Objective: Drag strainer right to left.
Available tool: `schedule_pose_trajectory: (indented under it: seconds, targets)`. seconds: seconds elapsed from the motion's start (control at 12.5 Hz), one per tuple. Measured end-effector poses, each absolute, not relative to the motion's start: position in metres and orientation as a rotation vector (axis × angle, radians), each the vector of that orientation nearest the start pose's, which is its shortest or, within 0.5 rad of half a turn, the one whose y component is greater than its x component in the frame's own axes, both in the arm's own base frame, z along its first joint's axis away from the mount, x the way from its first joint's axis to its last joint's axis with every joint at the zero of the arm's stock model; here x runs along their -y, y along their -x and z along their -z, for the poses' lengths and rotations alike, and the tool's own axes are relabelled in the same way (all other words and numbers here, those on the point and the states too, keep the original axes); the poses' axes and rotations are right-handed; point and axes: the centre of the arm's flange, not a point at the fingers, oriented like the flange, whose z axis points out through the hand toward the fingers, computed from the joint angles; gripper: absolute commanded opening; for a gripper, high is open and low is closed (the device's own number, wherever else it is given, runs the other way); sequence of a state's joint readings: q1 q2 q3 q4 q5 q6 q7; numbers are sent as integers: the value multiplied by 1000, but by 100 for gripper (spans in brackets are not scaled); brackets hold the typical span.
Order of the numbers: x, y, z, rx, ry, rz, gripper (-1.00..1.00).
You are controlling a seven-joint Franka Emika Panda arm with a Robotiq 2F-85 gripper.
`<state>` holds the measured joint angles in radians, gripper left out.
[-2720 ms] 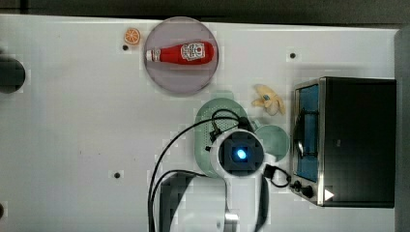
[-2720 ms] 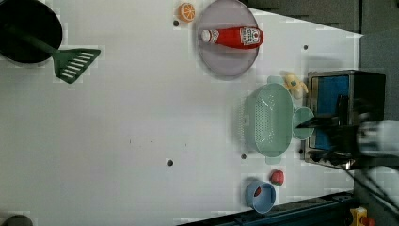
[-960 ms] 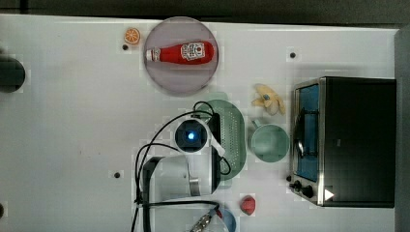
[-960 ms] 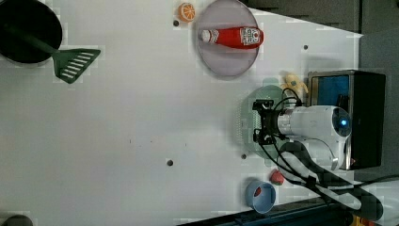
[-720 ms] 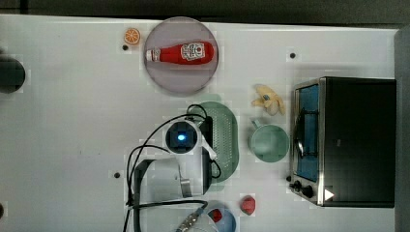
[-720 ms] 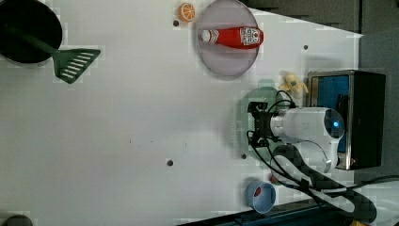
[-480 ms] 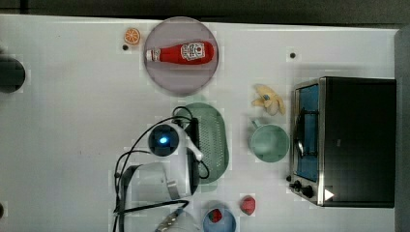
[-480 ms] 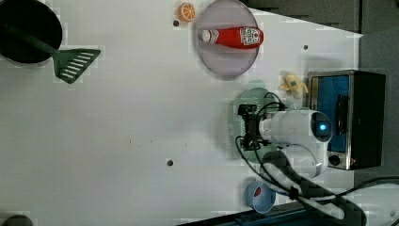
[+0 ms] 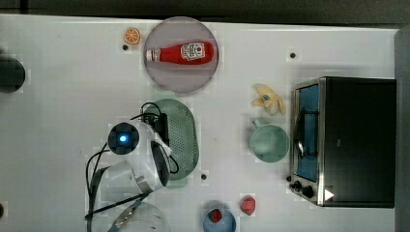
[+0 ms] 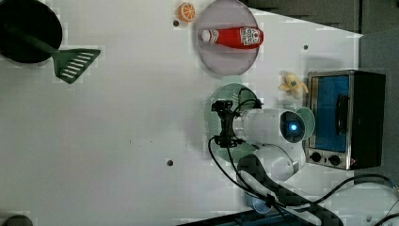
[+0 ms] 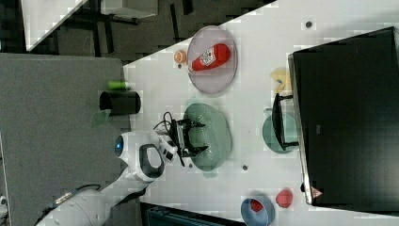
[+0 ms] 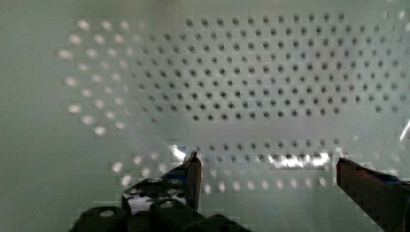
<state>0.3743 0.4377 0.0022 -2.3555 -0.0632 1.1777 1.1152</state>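
Colander (image 9: 183, 135) drag, in hand: our gripper (image 11: 200, 137) spread wide inside its bowl, grasping nothing.
Next we judge: push it further toward the bench's black-pot edge.

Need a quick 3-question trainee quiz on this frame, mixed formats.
1. True or false: the hand is shut.
2. What lies on the round plate? A) ketchup bottle B) banana C) spatula
3. In the top view, which stands between the strainer and the toaster oven?

Key
1. False: its fingers stand wide open inside the strainer.
2. A, the ketchup bottle.
3. The green mug.
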Motion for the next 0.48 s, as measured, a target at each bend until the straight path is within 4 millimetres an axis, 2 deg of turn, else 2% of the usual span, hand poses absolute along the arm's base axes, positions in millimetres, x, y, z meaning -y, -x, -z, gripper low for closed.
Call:
schedule_pose_trajectory:
  seconds: [0.24,0.48]
  targets:
    - [-209,-461,-141,-2171,2390,-25,100]
    - [-236,-461,-148,-2095,2427,-21,100]
